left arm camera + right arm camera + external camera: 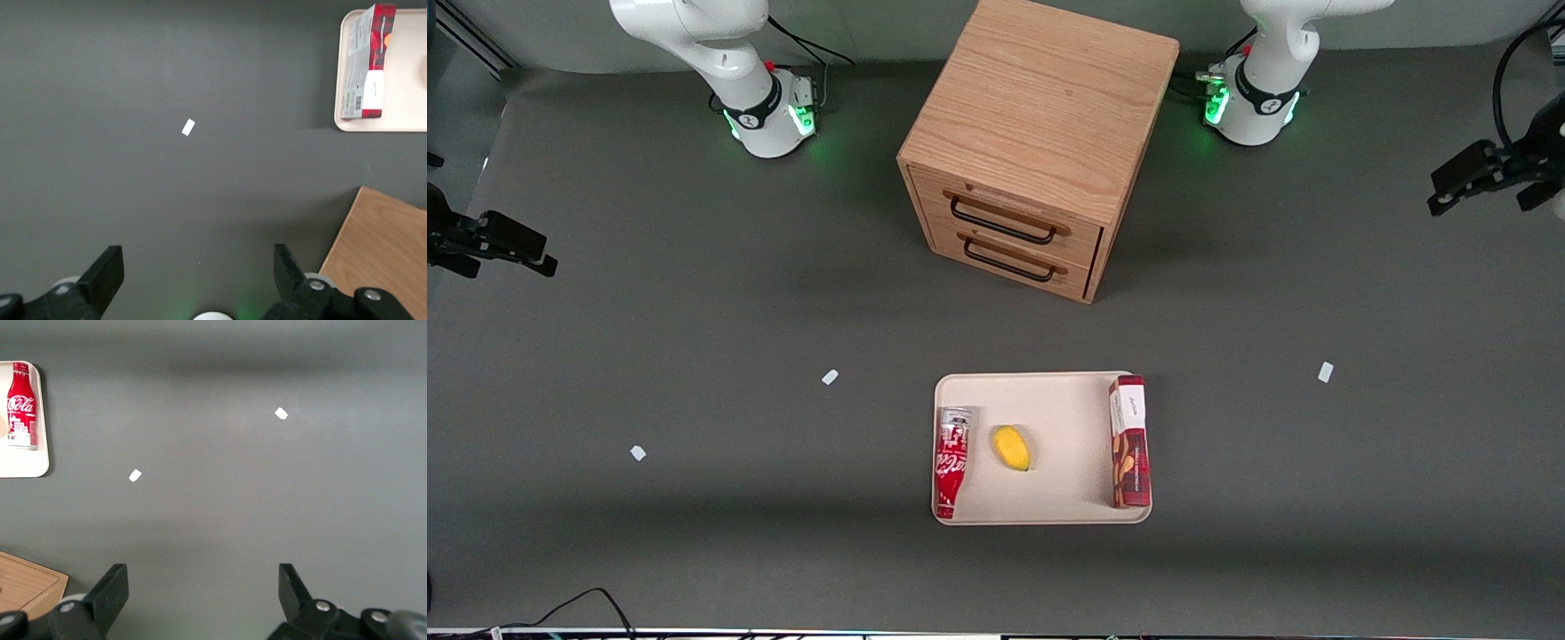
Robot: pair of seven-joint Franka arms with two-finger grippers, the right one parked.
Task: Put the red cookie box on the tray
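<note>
The red cookie box lies flat on the beige tray, along the tray's edge toward the working arm's end of the table. It also shows in the left wrist view, on the tray. My left gripper hangs high above the bare table toward the working arm's end, well apart from the tray and box. In the left wrist view the gripper is open and empty, with only grey table between its fingers.
A red-and-white soda bottle and a yellow fruit also lie on the tray. A wooden drawer cabinet stands farther from the front camera than the tray. Small white marks lie on the table.
</note>
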